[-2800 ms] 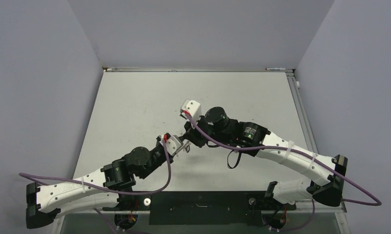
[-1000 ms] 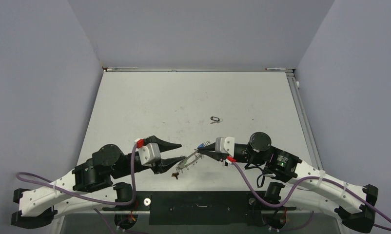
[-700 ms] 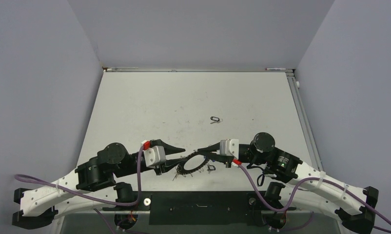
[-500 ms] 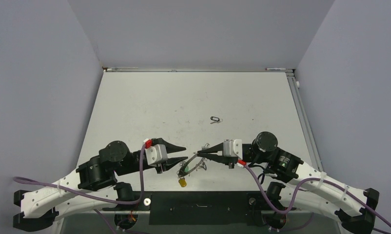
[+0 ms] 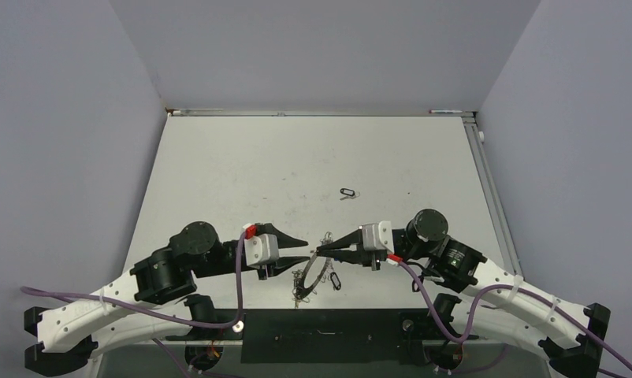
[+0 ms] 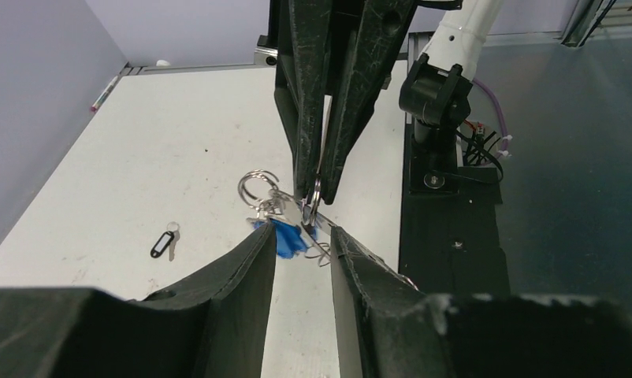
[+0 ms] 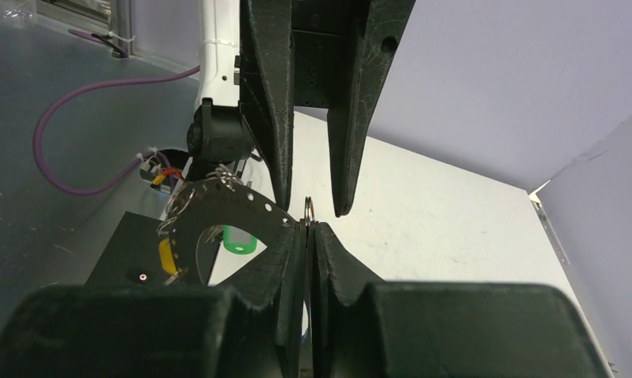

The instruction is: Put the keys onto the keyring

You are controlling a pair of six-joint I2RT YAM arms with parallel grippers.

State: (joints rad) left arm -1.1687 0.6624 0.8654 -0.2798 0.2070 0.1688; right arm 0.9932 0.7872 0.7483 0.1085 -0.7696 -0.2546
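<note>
The keyring is a flat grey ring that hangs on edge from my right gripper, which is shut on its rim. In the right wrist view the keyring carries a green tag and a yellow tag, and my right gripper pinches its edge. My left gripper is open, its tips on either side of the right gripper's tip. In the left wrist view my left gripper is open just short of a blue tag. A black-tagged key lies alone on the table.
The black-tagged key also shows in the left wrist view, to the left of my fingers. The dark base plate runs along the near table edge below the hanging ring. Grey walls stand at the left, back and right.
The left arm has moved right, bringing its open jaws up to the right gripper's tip. The keyring has swung and turned in the right gripper's hold; the yellow tag still hangs low.
</note>
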